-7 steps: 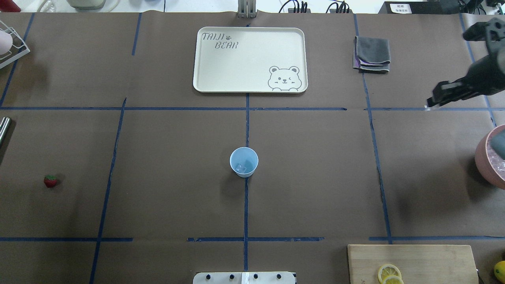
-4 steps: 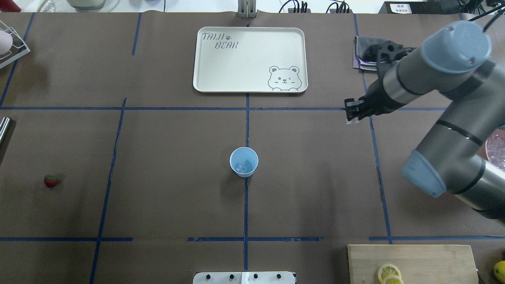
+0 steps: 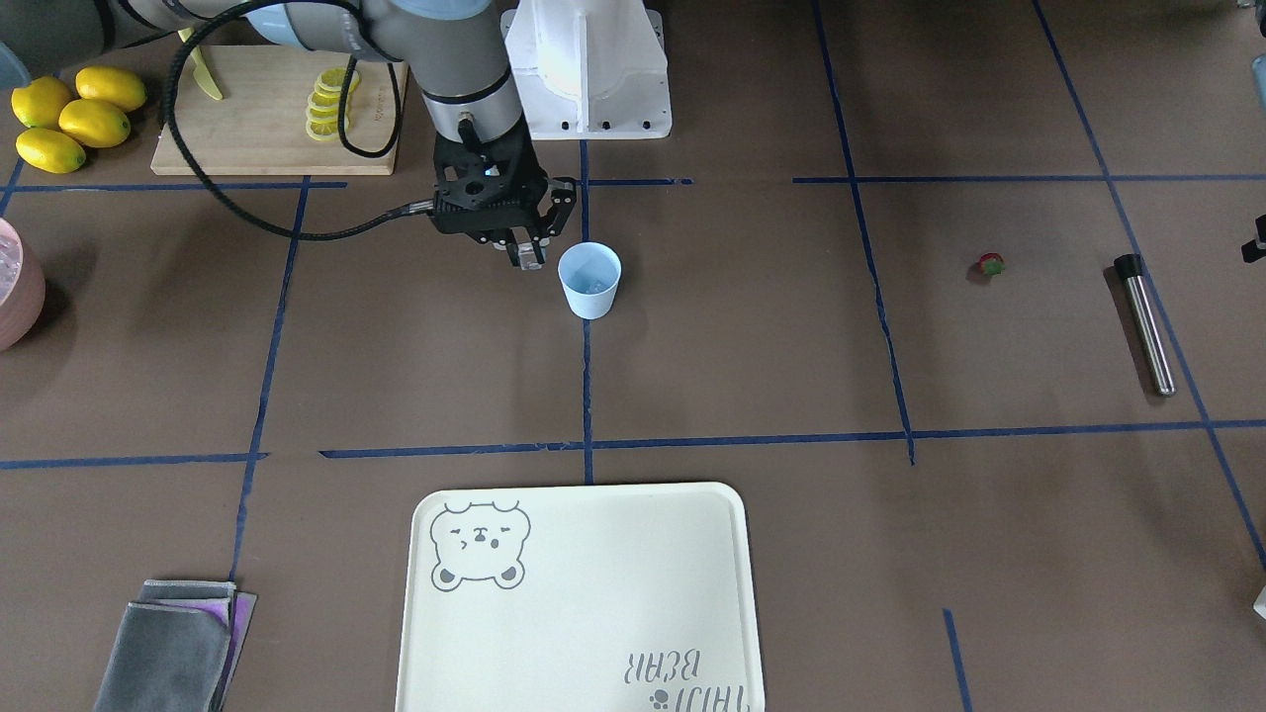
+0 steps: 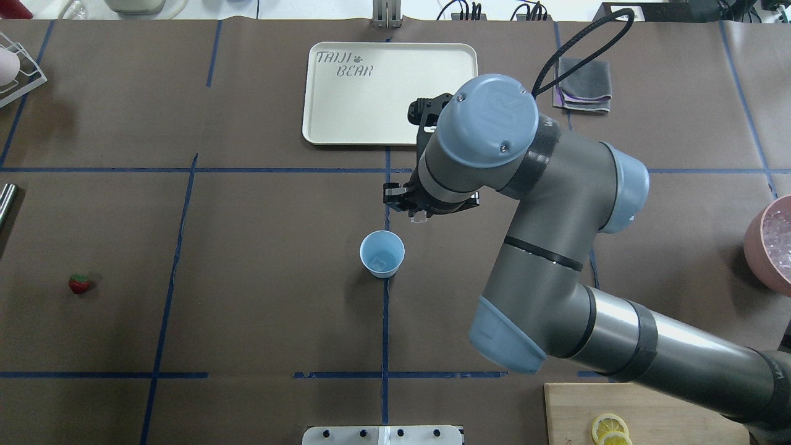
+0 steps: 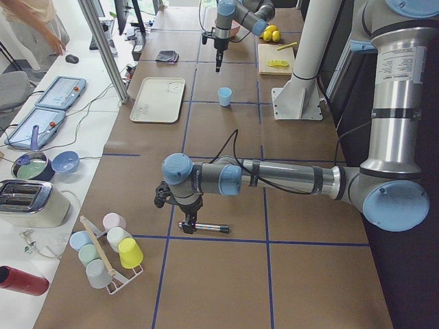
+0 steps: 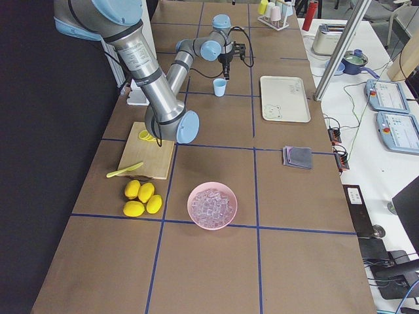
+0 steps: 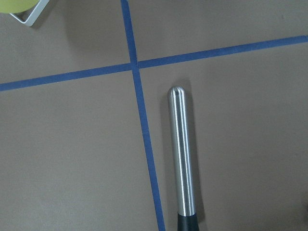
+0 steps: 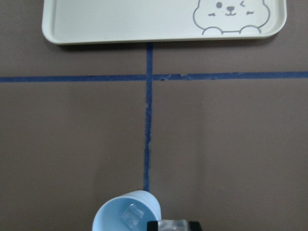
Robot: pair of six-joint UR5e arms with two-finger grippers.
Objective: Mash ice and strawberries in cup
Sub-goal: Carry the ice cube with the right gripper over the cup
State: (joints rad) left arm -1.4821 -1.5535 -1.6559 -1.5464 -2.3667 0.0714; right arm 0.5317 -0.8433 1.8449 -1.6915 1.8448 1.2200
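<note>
One ice cube [image 4: 378,264] lies in the cup [image 3: 590,297]; right gripper [image 3: 530,259] pinches a second cube [image 8: 173,224] beside it. Strawberry [image 4: 79,283] untouched, mashing not begun. Left gripper [image 5: 187,221] state: cannot tell.

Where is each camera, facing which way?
Front-facing: across table, facing robot's base; right arm, cup.
Overhead: behind base, looking down; right arm.
Exterior left: left end; left arm near.
Exterior right: right end; right arm near.
Left wrist: down on metal rod.
Right wrist: down on tray; fingertips holding ice.
Shared: cup, front-facing and overhead.
</note>
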